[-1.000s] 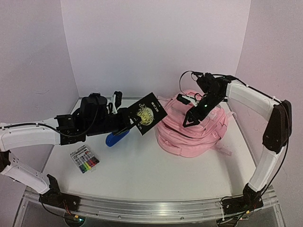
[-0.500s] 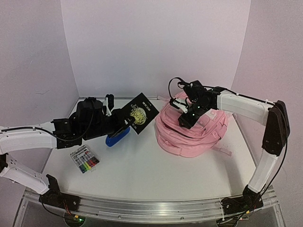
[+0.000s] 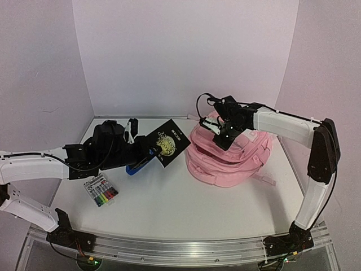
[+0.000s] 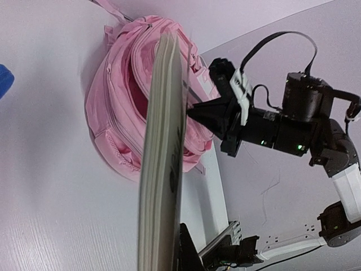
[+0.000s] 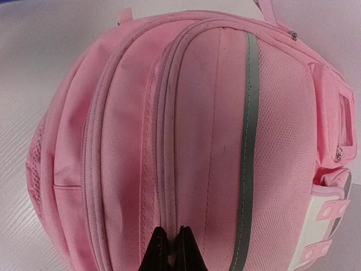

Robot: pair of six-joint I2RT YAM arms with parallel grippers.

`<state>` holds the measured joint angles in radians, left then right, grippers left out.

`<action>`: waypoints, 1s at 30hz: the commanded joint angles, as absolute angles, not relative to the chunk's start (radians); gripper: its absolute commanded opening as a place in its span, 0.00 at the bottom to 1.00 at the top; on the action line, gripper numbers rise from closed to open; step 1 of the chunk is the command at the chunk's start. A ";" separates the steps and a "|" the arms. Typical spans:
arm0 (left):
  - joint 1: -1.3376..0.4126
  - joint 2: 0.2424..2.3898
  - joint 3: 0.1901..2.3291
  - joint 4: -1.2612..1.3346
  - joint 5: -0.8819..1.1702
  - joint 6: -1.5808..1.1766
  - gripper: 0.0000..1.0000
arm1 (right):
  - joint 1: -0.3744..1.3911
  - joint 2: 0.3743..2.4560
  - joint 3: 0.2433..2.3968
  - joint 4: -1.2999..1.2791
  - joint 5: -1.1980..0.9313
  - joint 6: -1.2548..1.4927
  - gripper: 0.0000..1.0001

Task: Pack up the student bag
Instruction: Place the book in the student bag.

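Note:
The student bag (image 3: pixel 237 158), pink with a grey stripe, lies at the right of the table; it fills the right wrist view (image 5: pixel 225 141). My right gripper (image 3: pixel 221 134) rests on the bag's upper left side. Its black fingertips (image 5: pixel 159 251) are shut, pinching the fabric along a zip seam. My left gripper (image 3: pixel 148 152) is shut on a black book (image 3: pixel 169 141) with a gold emblem, holding it tilted above the table just left of the bag. In the left wrist view the book (image 4: pixel 163 158) stands edge-on before the bag (image 4: pixel 121 107), hiding one finger.
A blue case (image 3: pixel 134 168) lies on the table under the left gripper. A clear pack of coloured markers (image 3: pixel 101 190) sits near the front left. White walls close in the back and both sides.
My right gripper slid left across the bag's top and went from open to shut on the zip seam. The left arm lowered the book a little.

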<state>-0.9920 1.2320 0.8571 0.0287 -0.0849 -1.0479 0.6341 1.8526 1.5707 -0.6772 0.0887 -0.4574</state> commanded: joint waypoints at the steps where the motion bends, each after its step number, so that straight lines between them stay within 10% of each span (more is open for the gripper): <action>1: -0.992 1.235 0.839 0.060 -0.006 -1.043 0.00 | 0.616 1.796 1.714 -0.701 -0.014 -0.413 0.00; 30: -0.781 1.915 1.323 0.518 0.747 -1.142 0.00 | 0.441 1.842 2.091 -0.963 -0.638 -0.269 0.00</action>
<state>-0.7964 1.8806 1.2452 0.3783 0.6235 -1.0812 0.4259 1.8828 2.0270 -1.0392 -0.4832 -0.2889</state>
